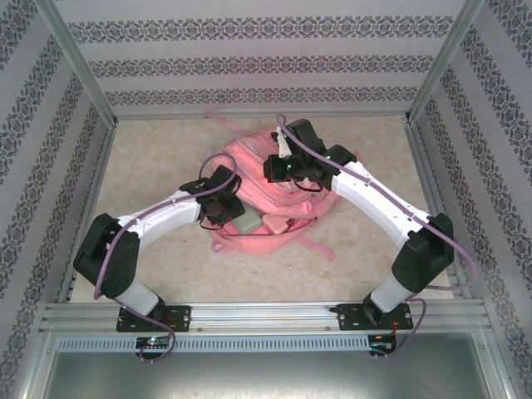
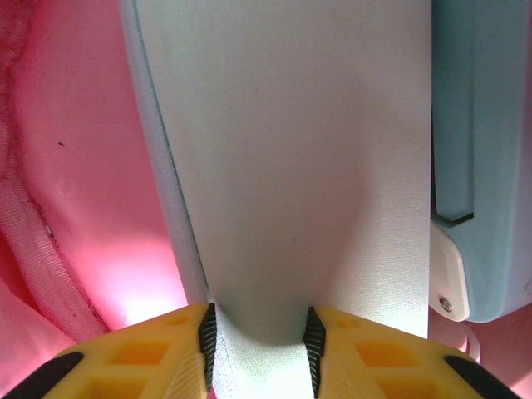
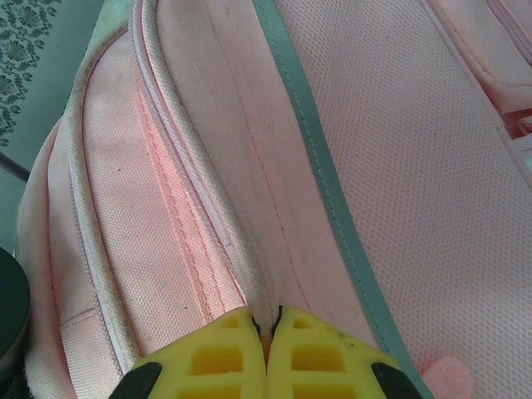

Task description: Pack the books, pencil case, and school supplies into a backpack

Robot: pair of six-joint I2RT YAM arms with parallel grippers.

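The pink backpack [image 1: 266, 187] lies in the middle of the table. My left gripper [image 1: 224, 206] is at its near left side, partly open around the pale mint pencil case [image 2: 291, 166], whose soft fabric bulges between the black pads [image 2: 208, 332]. The case's end [image 1: 248, 222] pokes out at the backpack's near edge, with pink lining [image 2: 83, 208] to its left. My right gripper [image 1: 278, 166] sits over the backpack's upper middle. Its yellow fingers [image 3: 224, 353] are pinched shut on a fold of pink backpack fabric [image 3: 191, 208] beside the zip seam. Books are out of view.
A light blue hard item with a white end piece [image 2: 482, 166] lies just right of the pencil case. Pink straps [image 1: 320, 245] trail on the beige table toward the near right. Metal frame posts [image 1: 79, 62] and patterned walls enclose the table.
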